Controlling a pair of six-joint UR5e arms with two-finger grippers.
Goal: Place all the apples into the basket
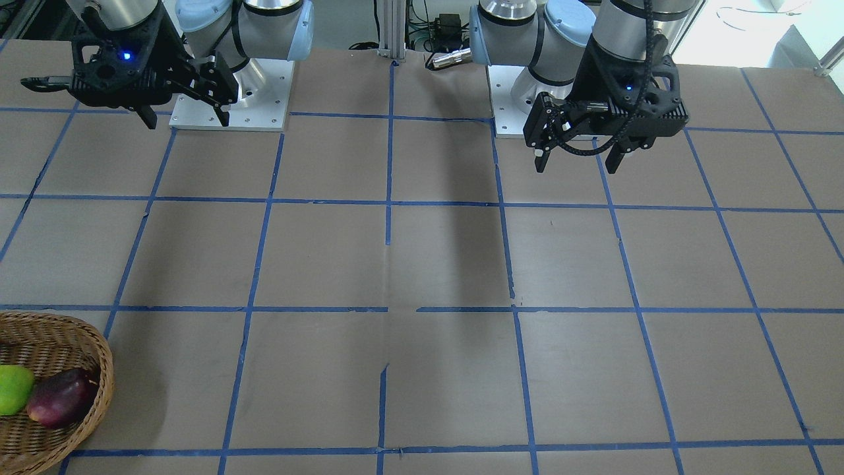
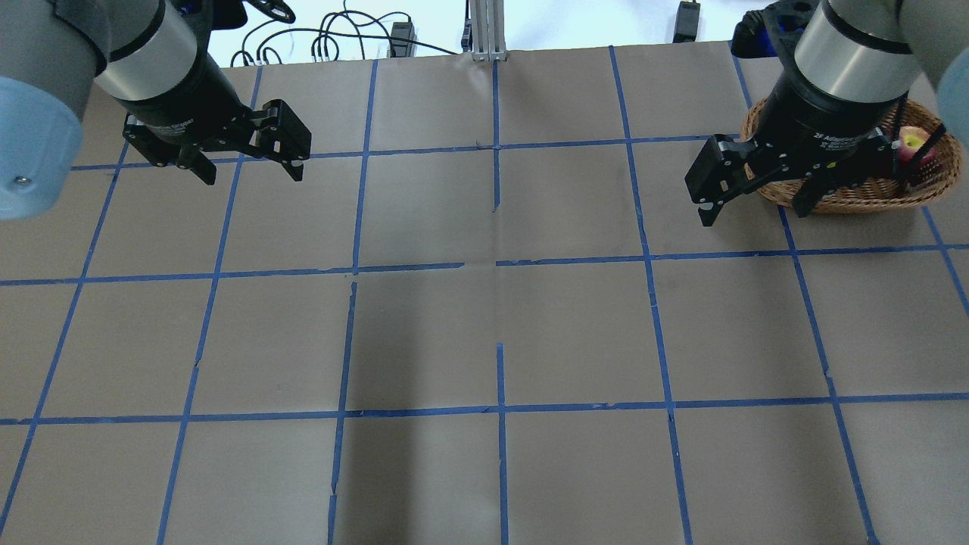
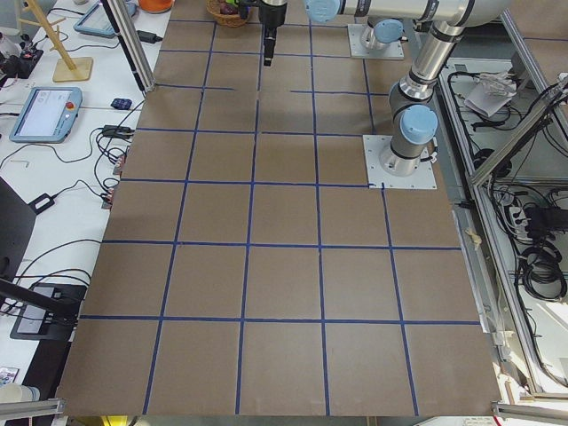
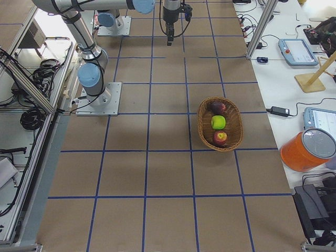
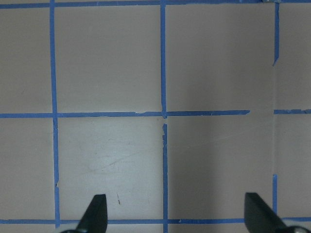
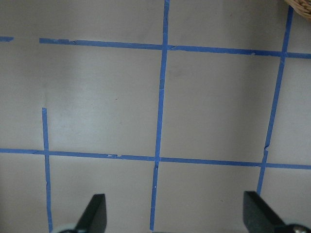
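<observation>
The tan wicker basket (image 4: 200, 125) sits at the table's far right and holds all three apples in a row: the maroon apple (image 4: 218, 107), the green apple (image 4: 218, 122) and the red apple (image 4: 220, 138). The front view shows the basket (image 1: 79, 429) with the green apple (image 1: 13, 389) and the maroon apple (image 1: 59, 399). Overhead, the red apple (image 2: 914, 144) peeks from behind my right gripper (image 2: 754, 215), which is open, empty and raised near the basket (image 2: 855, 198). My left gripper (image 2: 253, 175) is open and empty above the far left of the table.
The brown table (image 2: 500, 333) has a grid of blue tape lines. The arm bases (image 1: 231, 99) stand at the robot's edge. An orange container (image 4: 307, 149) and tablets (image 4: 296, 50) lie off the table beside the basket.
</observation>
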